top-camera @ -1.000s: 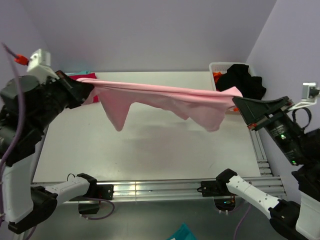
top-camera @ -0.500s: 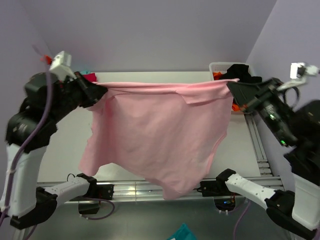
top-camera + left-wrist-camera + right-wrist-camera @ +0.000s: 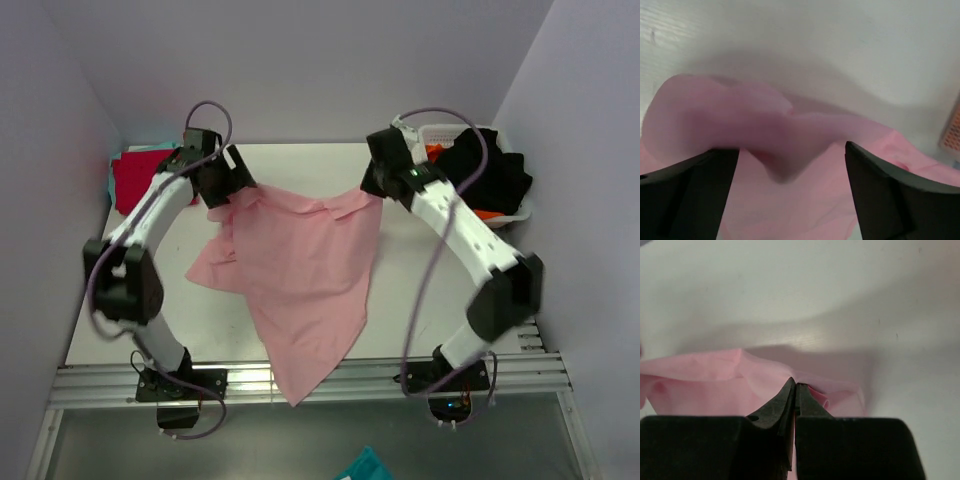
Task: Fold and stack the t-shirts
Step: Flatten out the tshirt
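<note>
Moved since before: pink shirt [image 3: 300, 260] held up in the air a moment ago, now dropped down onto the bench [image 3: 450, 300]; both arms gone from up high to low and closer together.
Pink shirt now: spread in the middle of the bench, top edge by the far side, bumpy and twisted, one long corner hanging over the near edge.
Left fingers [image 3: 238, 186]: wide apart, let go, pink cloth loose under and between them.
Right fingers [image 3: 793, 396]: pinched tight on the top right corner of the pink shirt.
Red shirt [image 3: 135, 180]: folded flat in the far left corner of the bench, well apart from the pink one.
Basket [image 3: 440, 132]: far right corner, dark cloth [image 3: 490, 170] piled inside.
Step in hand, as a guess: laying the pink shirt flat, ready for folding.
How far along: early with the pink shirt, no fold made in it, a stack already begun at the far left.
Next move, as a guess: let go on the right too, pull the hanging corner back onto the bench, smooth the bumps, then grab a side for the first fold.
Watch out for: cloth sliding off the near edge.
</note>
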Motion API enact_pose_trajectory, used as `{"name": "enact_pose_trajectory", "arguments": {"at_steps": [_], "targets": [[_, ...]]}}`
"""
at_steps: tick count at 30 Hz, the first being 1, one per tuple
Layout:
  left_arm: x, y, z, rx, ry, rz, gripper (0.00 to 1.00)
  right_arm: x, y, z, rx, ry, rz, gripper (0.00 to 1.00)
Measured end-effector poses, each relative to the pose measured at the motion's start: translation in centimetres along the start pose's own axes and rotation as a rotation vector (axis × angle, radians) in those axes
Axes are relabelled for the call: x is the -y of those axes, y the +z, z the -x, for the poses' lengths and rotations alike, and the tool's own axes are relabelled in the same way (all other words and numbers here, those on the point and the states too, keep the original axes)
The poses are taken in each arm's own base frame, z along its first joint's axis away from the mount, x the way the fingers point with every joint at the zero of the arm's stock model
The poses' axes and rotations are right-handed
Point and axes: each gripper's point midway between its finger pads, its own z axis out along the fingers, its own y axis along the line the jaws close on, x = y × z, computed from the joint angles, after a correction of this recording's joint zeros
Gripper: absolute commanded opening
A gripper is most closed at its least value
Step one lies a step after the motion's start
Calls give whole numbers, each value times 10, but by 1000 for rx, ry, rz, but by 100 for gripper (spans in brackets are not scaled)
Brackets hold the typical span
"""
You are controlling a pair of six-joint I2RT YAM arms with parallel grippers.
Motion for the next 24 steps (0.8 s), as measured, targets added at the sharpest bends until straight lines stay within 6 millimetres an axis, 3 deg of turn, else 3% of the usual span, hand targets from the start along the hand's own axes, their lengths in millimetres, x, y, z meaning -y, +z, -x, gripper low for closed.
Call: {"name": "enact_pose_trajectory", "arguments": {"at_steps": [1,2,4,5,6,8,9,11,13,16,18,20,22,24], "targets": [[-12,30,5,-40,-34,39,99,5,28,-1,-36,15,-68,14],[-23,58,17,-71,-60,76,100,2,52,8,-52,39,-105,60],[-30,107,52,-57,-84,104,100,-7,111,40,-42,86,-176,93],[-35,125,70,-36,-95,113,99,-11,139,58,-15,112,-188,100],[-39,133,84,-17,-103,122,100,-12,160,73,9,132,-195,100],[-41,126,102,28,-110,130,99,-2,195,86,46,175,-201,100],[-36,116,110,52,-109,122,99,12,197,80,40,189,-217,100],[-20,84,127,114,-100,92,99,51,173,53,-28,202,-290,100],[1,43,143,181,-84,45,99,69,133,48,-42,221,-305,100],[16,-17,143,266,-59,-8,99,48,74,80,54,239,-210,100],[7,-45,120,269,-57,6,99,22,31,93,126,231,-120,100],[-7,-59,94,250,-59,33,99,2,-3,80,127,207,-45,100],[-30,-59,61,204,-67,88,99,-9,-27,44,76,176,18,100],[-61,-49,19,128,-83,168,99,-4,-40,-5,-3,150,35,100]]}}
